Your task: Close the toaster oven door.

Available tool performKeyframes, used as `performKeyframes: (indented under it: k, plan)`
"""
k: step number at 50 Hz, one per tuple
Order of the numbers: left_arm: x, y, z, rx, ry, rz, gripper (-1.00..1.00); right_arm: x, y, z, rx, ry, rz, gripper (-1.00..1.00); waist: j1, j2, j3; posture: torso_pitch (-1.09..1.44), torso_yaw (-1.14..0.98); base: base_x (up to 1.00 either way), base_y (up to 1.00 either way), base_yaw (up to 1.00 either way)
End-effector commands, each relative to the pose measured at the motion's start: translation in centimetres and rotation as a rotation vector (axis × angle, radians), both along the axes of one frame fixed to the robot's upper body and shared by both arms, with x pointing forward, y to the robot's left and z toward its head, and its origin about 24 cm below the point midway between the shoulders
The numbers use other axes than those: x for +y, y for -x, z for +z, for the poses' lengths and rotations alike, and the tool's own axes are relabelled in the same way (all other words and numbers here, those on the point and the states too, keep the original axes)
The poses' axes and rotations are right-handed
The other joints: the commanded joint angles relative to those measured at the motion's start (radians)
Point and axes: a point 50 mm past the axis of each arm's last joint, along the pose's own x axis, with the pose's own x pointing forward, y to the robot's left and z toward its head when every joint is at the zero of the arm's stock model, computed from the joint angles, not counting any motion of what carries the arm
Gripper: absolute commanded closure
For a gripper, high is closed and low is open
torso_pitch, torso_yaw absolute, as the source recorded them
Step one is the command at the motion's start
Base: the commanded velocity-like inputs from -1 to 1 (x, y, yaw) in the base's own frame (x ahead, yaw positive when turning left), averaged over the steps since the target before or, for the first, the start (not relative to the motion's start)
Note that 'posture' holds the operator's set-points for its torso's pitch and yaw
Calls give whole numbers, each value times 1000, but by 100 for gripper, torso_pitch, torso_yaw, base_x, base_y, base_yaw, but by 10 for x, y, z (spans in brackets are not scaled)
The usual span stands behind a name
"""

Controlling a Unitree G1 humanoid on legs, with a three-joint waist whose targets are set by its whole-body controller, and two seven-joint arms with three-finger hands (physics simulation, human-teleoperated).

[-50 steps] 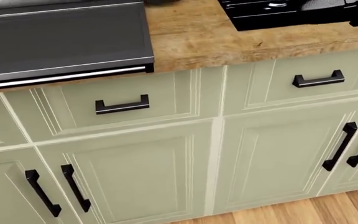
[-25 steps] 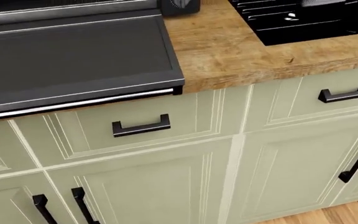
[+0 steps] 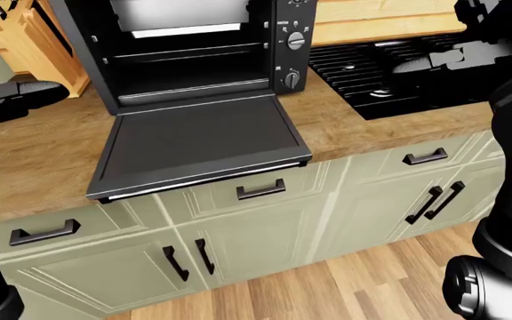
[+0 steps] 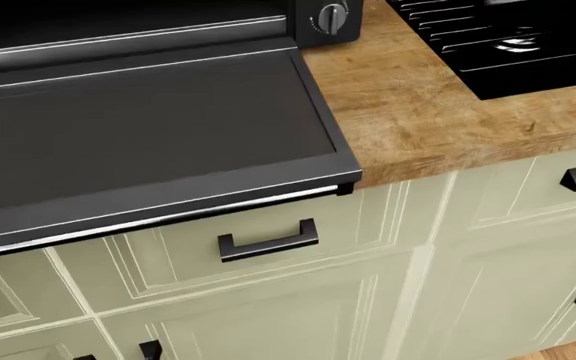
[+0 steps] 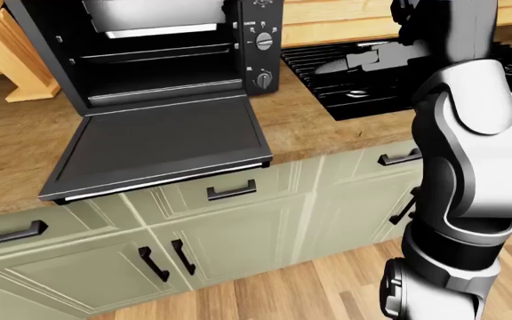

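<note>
the toaster oven door (image 3: 201, 139) is lying flat, stiff, hinged; i'm planning to lift its silver handle (image 3: 198, 179); can't tell either hand's opening.

The toaster oven (image 3: 193, 53) is black, its open door (image 3: 201, 141) a matt dark grey panel edged by a bright silver strip, with white marks around the black dials (image 3: 296, 40). The tabletop (image 4: 428, 97) shows brown wood grain; the cabinet fronts (image 3: 265, 227) are pale sage green with black handles (image 4: 268, 244). The stove (image 3: 390, 73) is black, the floor (image 3: 345, 287) light wood planks.
</note>
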Motion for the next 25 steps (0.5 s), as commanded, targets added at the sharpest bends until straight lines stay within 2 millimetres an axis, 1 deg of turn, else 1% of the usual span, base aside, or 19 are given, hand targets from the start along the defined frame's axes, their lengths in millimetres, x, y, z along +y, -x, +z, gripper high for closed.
performKeyframes:
  k: [1, 2, 4, 5, 6, 7, 8, 10, 12, 13, 14, 15, 16, 17, 18, 19, 21, 23, 25]
  plan:
    - [-3, 7, 15, -72, -35, -4, -100, -2, 6, 10, -56, 3, -13, -100, -2, -1, -19, 0, 0, 14, 11, 0]
    - [-3, 7, 15, -73, -34, -3, -100, -2, 6, 10, -56, 3, -13, -100, 0, -25, -25, 0, 0, 14, 9, 0]
    - [-4, 7, 15, -73, -35, -4, -100, -2, 6, 11, -55, -1, -11, -100, -6, 4, -23, 0, 0, 14, 9, 0]
    - [-4, 7, 15, -73, -35, -4, -100, -2, 6, 11, -55, -2, -11, -100, -5, -5, -21, 0, 0, 15, 8, 0]
    - [-4, 7, 15, -73, -35, -4, -100, -3, 6, 11, -55, -3, -12, -100, -6, -7, -21, 0, 0, 14, 8, 0]
    - [-3, 7, 15, -73, -35, -3, -100, -3, 6, 11, -55, -3, -13, -100, -8, -3, -26, 0, 0, 15, 9, 0]
    - [-3, 7, 15, -73, -35, -3, -100, -3, 6, 11, -55, -3, -13, -100, -7, 1, -27, 0, 0, 13, 8, 0]
    - [-4, 7, 15, -74, -36, -4, -100, -3, 6, 11, -56, -4, -13, -100, -8, 19, -21, 0, 0, 14, 9, 0]
    - [-4, 7, 15, -74, -35, -3, -100, -4, 6, 11, -56, -4, -14, -100, -13, 42, -9, 0, 0, 14, 8, 0]
    - [-4, 7, 15, -74, -36, -2, -100, -4, 6, 11, -56, -4, -14, -100, -16, 61, -10, 0, 0, 14, 9, 0]
    - [-4, 7, 15, -74, -36, -2, -100, -4, 6, 12, -57, -4, -13, -100, -20, 88, -17, 0, 0, 14, 9, 0]
    - [-4, 7, 15, -74, -37, -1, -100, -4, 6, 12, -57, -4, -13, -100, -20, 128, -31, 0, 0, 15, 8, 0]
    - [-4, 7, 15, -74, -39, 0, -100, -4, 6, 12, -57, -3, -13, -100, -10, 92, -19, 0, 0, 14, 8, 0]
    - [-4, 8, 15, -75, -39, 0, -100, -4, 6, 12, -57, -4, -14, -100, -16, 109, -16, 0, 0, 15, 9, 0]
    - [-4, 8, 15, -75, -39, 0, -100, -4, 6, 12, -57, -4, -14, -100, -11, 102, -15, 0, 0, 14, 8, 0]
    - [-4, 8, 15, -75, -40, 0, -100, -4, 6, 12, -57, -4, -14, -100, -8, 93, -20, 0, 0, 14, 9, 0]
    - [-4, 8, 15, -76, -39, 0, -100, -4, 7, 12, -58, -3, -14, -100, -7, 75, -22, 0, 0, 14, 7, 0]
    - [-4, 8, 15, -77, -39, 1, -100, -4, 6, 12, -58, -3, -14, -100, -6, 58, -15, 0, 0, 14, 8, 0]
    - [-4, 8, 16, -76, -39, 1, -100, -4, 6, 12, -59, -2, -15, -100, -4, 36, -12, 0, 0, 14, 8, 0]
